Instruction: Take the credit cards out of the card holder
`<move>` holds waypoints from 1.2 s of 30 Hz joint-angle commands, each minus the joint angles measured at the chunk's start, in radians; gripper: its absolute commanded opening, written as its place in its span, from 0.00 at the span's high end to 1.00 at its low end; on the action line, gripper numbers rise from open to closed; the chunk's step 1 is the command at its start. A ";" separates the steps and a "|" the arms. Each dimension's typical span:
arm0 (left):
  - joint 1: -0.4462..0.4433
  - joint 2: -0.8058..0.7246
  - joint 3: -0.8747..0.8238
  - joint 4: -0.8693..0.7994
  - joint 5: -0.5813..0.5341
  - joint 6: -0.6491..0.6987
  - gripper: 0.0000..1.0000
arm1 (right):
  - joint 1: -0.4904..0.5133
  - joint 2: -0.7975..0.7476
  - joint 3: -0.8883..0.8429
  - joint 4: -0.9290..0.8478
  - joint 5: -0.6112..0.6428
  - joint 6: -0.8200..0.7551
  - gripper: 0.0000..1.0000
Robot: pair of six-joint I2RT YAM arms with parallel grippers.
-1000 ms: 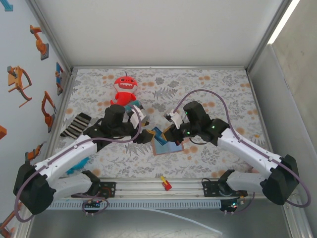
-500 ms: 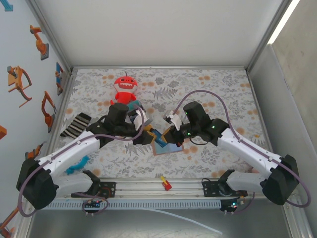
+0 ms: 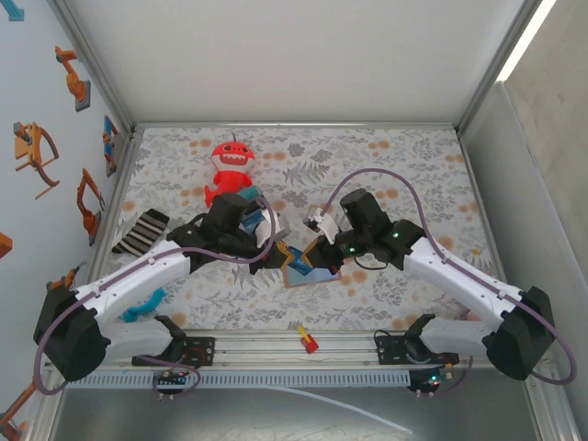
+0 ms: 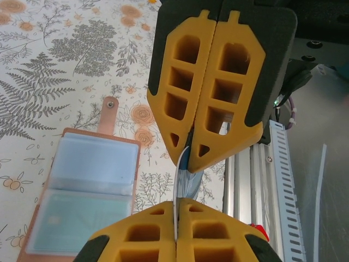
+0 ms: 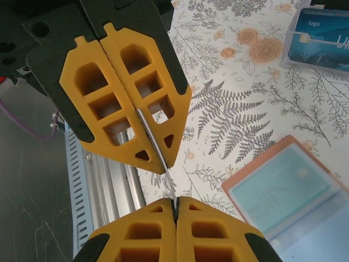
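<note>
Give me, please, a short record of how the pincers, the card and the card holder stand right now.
left pincer: shut on the card
right pincer: shut on the same card, tips facing the left pincer
card: thin, seen edge-on, spanning both pincers
card holder: open, flat on the floral cloth, inside facing up
far side: red plush toy

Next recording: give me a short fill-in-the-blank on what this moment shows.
The card holder lies ___, its pale blue inside showing. The left pincer and the right pincer are both ___ on one thin card. The plush toy is coloured ___.
Missing words: open; shut; red.
</note>
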 commanded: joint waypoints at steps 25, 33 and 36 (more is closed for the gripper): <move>-0.007 -0.302 -0.163 0.200 -0.236 -0.209 1.00 | -0.003 -0.148 -0.083 0.328 0.156 0.200 0.40; -0.006 -0.455 -0.311 0.462 -0.442 -0.442 1.00 | -0.008 -0.263 -0.226 0.577 0.294 0.388 0.03; -0.007 -0.484 -0.376 0.614 -0.492 -0.543 1.00 | -0.011 -0.269 -0.266 0.661 0.310 0.457 0.01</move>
